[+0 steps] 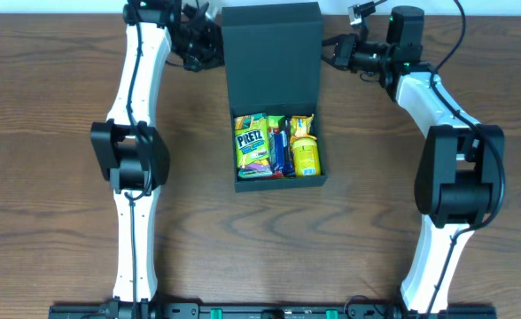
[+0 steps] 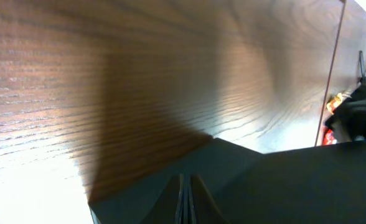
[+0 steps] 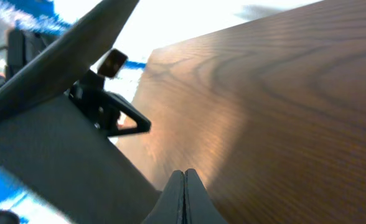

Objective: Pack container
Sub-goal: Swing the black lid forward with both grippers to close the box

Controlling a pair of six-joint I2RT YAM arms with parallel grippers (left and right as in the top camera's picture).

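Currently left gripper (image 1: 210,46) has its fingers pressed together, just beside the lid's left edge. Container (image 1: 269,62) sits between both grippers: matte teal-black rectangular cardboard, long axis running near-to-far, flap lid open at the far end, snack packets (image 1: 252,146) inside. Right gripper (image 1: 329,50) is also pressed together, beside the lid's right edge, over the wood-grain table (image 1: 48,106).

The container (image 1: 269,53) is matte teal-black. The packets in it are coloured: a green-and-yellow packet (image 1: 251,146), a blue bar (image 1: 279,149) and a yellow packet (image 1: 306,152). The desk (image 1: 48,177) is dark brown woodgrain. The arms (image 1: 138,80) are white with black joints.
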